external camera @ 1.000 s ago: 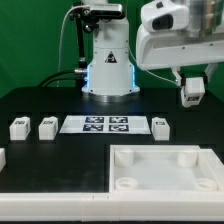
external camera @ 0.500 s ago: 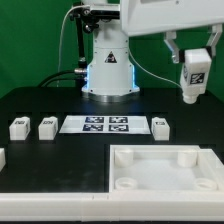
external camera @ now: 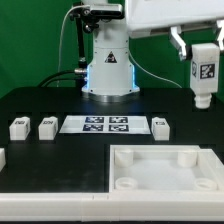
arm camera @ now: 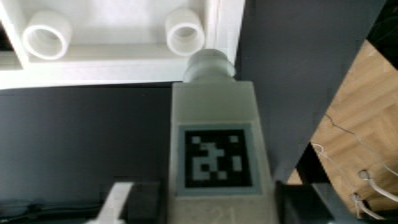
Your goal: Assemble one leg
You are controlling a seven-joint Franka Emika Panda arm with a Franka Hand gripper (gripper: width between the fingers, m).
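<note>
One leg (external camera: pixel 204 75) vertical in pincer (external camera: pixel 201 45), narrow end down.

The arm (external camera: pixel 105 60) stands at the far edge of the table (external camera: pixel 40 100) and reaches toward the exterior view's right. Its gripper (external camera: pixel 203 48) hangs high near the far right corner, pointing down, clamped on an upright leg (external camera: pixel 205 72).

At ext. view's right, leg (external camera: pixel 204 72) above panel (external camera: pixel 160 172) — marker board (external camera: pixel 106 124) behind panel.

White square-sided leg (external camera: pixel 204 72), black-and-white tag on face, upright, aloft at exterior view's right
</note>
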